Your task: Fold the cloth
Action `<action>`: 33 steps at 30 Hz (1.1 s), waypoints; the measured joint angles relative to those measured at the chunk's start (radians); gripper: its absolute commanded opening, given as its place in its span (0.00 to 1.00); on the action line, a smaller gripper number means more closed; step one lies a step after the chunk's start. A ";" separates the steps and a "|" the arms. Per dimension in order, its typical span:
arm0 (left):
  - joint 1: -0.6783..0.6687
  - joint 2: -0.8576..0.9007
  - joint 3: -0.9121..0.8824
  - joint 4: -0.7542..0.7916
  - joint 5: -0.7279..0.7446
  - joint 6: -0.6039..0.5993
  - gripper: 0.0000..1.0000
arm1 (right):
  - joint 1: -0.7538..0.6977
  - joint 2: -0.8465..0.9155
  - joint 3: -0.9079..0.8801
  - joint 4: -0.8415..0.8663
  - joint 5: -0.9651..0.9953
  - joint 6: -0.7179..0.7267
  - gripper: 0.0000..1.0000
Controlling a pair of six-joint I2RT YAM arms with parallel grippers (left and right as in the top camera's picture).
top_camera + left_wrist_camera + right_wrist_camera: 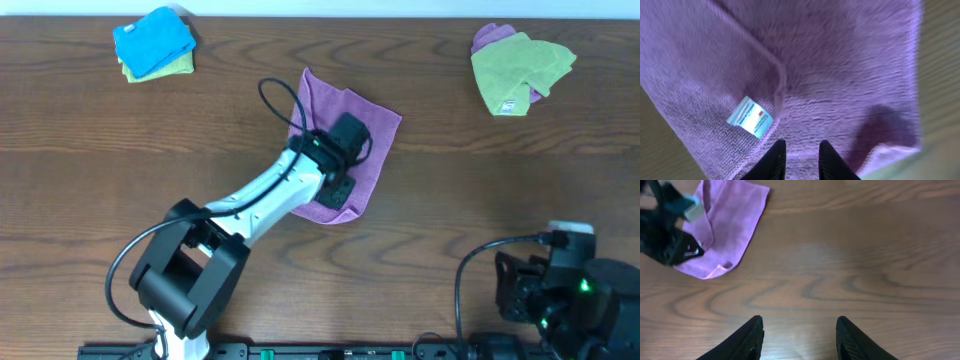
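Right gripper (800, 330): jaws wide apart, empty, above bare bench (450, 200) at the near right. Left gripper (801, 150): jaws narrowly apart with nothing between them, positioned over the near end of the cloth (345, 105). The cloth lies flat at bench centre. Its long axis runs near to far, with the far end angled slightly right. The white tag (750, 116) is just beside the left gripper. Far left corner: blue cloth (153, 40). Far right corner: lime-green cloth (520, 65).
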 measured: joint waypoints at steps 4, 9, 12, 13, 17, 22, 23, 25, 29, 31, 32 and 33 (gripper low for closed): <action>0.004 0.000 -0.058 0.048 -0.056 -0.015 0.29 | 0.000 -0.002 0.041 -0.021 0.012 0.000 0.47; 0.005 0.000 -0.062 0.121 -0.092 -0.022 0.35 | 0.000 -0.002 0.047 -0.036 0.019 0.000 0.47; 0.005 0.000 -0.062 0.150 -0.093 -0.023 0.42 | 0.000 -0.002 0.047 -0.038 0.019 0.000 0.47; 0.005 0.000 -0.062 0.158 -0.093 -0.024 0.43 | 0.000 -0.002 0.047 -0.038 0.019 0.000 0.47; 0.005 0.000 -0.062 0.191 -0.082 -0.025 0.45 | 0.000 -0.002 0.047 -0.037 0.019 0.000 0.47; 0.005 0.000 -0.062 0.219 -0.074 -0.025 0.43 | 0.000 -0.002 0.047 -0.031 0.019 0.000 0.46; 0.005 0.000 -0.062 0.221 -0.074 -0.025 0.40 | 0.000 -0.002 0.047 -0.030 0.019 0.000 0.47; 0.005 0.000 -0.062 0.222 -0.073 -0.025 0.40 | 0.000 -0.002 0.047 -0.029 0.019 0.000 0.46; 0.005 0.000 -0.062 0.225 -0.073 -0.025 0.38 | 0.000 -0.002 0.047 -0.028 0.019 0.000 0.46; 0.005 0.006 -0.062 0.232 -0.073 -0.025 0.39 | 0.000 -0.002 0.047 -0.027 0.019 0.000 0.46; 0.005 0.011 -0.062 0.240 -0.073 -0.025 0.39 | 0.000 -0.002 0.047 -0.027 0.019 0.000 0.46; 0.005 0.018 -0.062 0.245 -0.074 -0.024 0.38 | 0.000 -0.002 0.047 -0.027 0.019 0.000 0.46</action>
